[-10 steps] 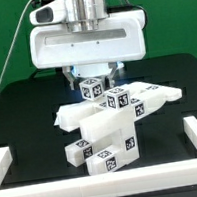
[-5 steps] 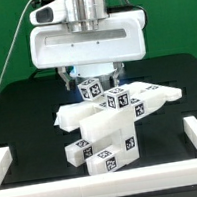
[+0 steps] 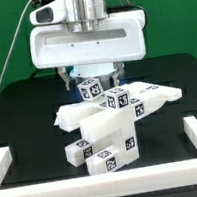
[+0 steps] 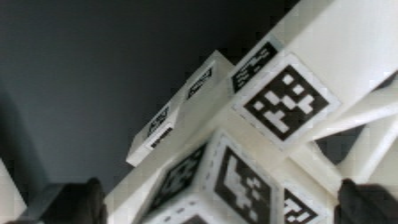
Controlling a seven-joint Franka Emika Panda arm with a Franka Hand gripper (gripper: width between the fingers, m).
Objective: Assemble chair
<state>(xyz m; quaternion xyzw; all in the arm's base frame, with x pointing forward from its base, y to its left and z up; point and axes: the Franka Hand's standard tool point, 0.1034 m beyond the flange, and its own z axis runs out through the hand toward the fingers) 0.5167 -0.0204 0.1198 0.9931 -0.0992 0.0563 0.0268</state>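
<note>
Exterior view: the chair (image 3: 108, 125), a cluster of white tagged blocks and slabs, stands on the black table (image 3: 18, 112) just inside the white rail (image 3: 9, 164). The gripper (image 3: 89, 85) hangs directly above the chair's topmost cube, its jaws apparently spread beside that cube; contact cannot be told. In the wrist view the chair (image 4: 267, 110) fills the right and lower middle of the frame.

The black table (image 3: 18, 117) carries the white chair (image 3: 106, 136).
</note>
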